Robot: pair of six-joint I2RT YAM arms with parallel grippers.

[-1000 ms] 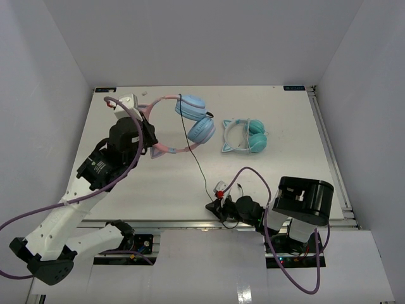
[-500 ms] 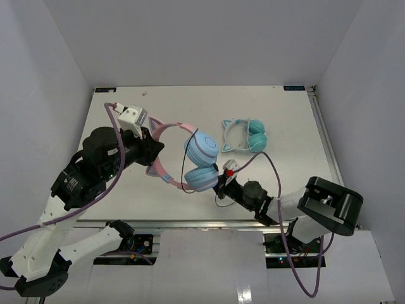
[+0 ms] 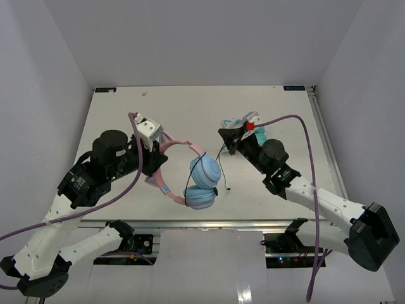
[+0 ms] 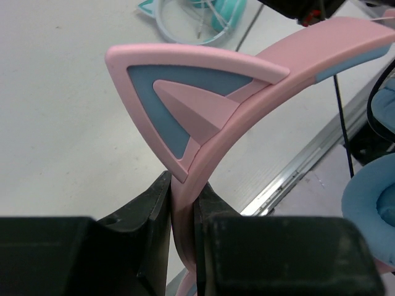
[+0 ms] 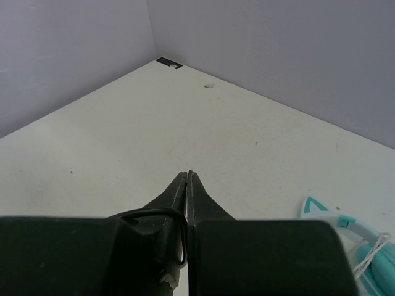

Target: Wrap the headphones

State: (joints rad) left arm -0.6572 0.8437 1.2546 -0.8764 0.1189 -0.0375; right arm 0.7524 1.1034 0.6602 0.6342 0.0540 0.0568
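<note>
The pink cat-ear headphones [image 3: 180, 166] hang above the table near its front middle, light-blue ear cups [image 3: 204, 182] stacked at the lower right. My left gripper [image 3: 154, 166] is shut on the pink headband [image 4: 185, 209] just below a cat ear [image 4: 185, 98]. The thin black cable [image 3: 221, 166] runs from the cups up to my right gripper [image 3: 225, 138], which is shut on the cable [image 5: 176, 231]. A short cable end dangles beside the cups.
A white and pale-blue cat-ear pair with teal cups [image 3: 253, 130] lies at the back right, partly hidden behind my right gripper; it shows in the right wrist view [image 5: 364, 243] and the left wrist view [image 4: 197, 15]. The table's front rail [image 4: 308, 166] is close.
My right gripper has risen from the front edge up and back, pulling the cable with it. My left gripper has carried the headphones forward and to the right.
</note>
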